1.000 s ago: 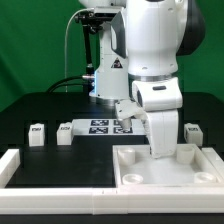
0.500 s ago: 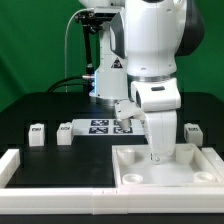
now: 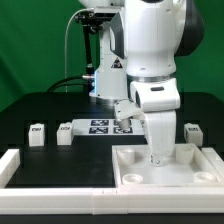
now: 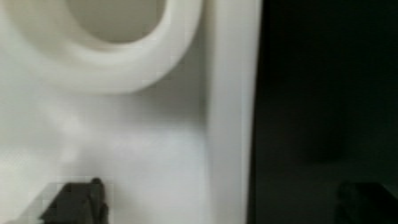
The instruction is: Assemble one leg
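Observation:
The large white square panel (image 3: 165,165) lies at the front of the exterior view's right. My gripper (image 3: 157,156) points straight down onto its far-middle edge. In the wrist view the panel (image 4: 160,130) fills the left part of the picture with a round corner socket (image 4: 121,40), and its edge runs between my fingertips (image 4: 75,203). My gripper (image 4: 224,205) is open, one finger over the panel and one over the dark table. Three small white legs with tags stand on the table: two at the left (image 3: 37,133) (image 3: 65,131), one at the right (image 3: 192,131).
The marker board (image 3: 103,126) lies behind the panel, mid-table. A long white rail (image 3: 55,178) runs along the front and up the left side. A black stand with cables (image 3: 95,60) rises at the back against the green curtain.

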`<control>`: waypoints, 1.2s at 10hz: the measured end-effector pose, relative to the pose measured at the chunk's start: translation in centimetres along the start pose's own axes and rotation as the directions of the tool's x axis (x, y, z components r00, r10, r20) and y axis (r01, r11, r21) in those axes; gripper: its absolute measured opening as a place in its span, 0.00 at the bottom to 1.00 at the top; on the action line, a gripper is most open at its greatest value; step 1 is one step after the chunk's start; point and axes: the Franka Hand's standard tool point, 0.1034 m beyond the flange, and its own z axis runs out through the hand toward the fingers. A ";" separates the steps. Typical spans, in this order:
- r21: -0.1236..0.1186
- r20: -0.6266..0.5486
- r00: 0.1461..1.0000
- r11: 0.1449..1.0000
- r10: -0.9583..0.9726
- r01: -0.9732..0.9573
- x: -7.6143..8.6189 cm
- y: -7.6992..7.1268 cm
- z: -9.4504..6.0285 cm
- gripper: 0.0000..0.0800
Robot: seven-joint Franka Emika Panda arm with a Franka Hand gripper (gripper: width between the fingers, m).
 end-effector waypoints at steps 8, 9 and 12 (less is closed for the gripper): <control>-0.064 0.000 0.915 0.913 0.403 -0.403 2.1 -4.1 -4.0 0.81; -0.060 -0.007 0.873 0.871 0.488 -0.487 2.1 -4.2 -3.9 0.81; -0.051 -0.027 0.710 0.708 0.704 -0.704 2.2 -4.2 -3.9 0.81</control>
